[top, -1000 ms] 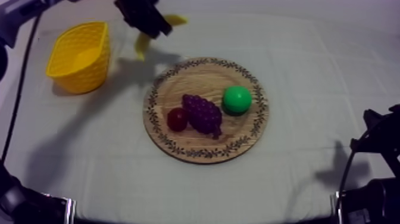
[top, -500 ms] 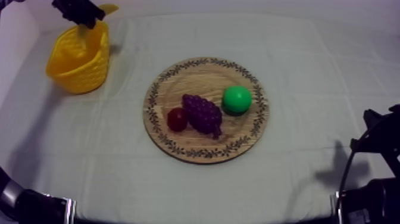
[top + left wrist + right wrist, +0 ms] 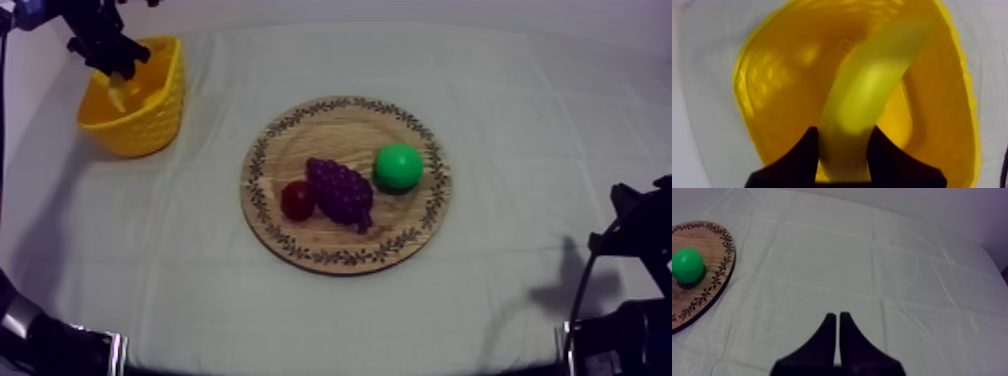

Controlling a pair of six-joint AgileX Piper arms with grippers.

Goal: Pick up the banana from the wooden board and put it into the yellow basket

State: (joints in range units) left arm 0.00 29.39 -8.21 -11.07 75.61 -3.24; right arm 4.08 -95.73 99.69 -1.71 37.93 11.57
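Currently, the left gripper [image 3: 844,131] is positioned at the far left of the table, directly over the yellow plastic basket with woven-pattern walls [image 3: 160,112]. Its two black fingers are clamped on the curved yellow toy banana [image 3: 872,85], one finger on each side of the fruit near one end. The rest of the banana extends away from the fingers into the basket opening, within the rim. Whether its free end touches the basket floor cannot be determined.

The round wooden board with a patterned rim [image 3: 345,255] lies at the centre of the grey-white cloth [image 3: 550,130], well apart from the basket and to its right. Three items rest on the board:
- a purple bunch of toy grapes [image 3: 340,190] at the middle;
- a small red fruit [image 3: 298,200] touching the left side of the grapes;
- a round green toy fruit [image 3: 398,167] to the right of the grapes, just beside them.

The right gripper [image 3: 837,314] hangs over bare cloth at the near right of the table, well apart from the board. Its fingers lie together as a narrow wedge, with nothing between them. The right edge of the board and the green fruit lie to its far left.
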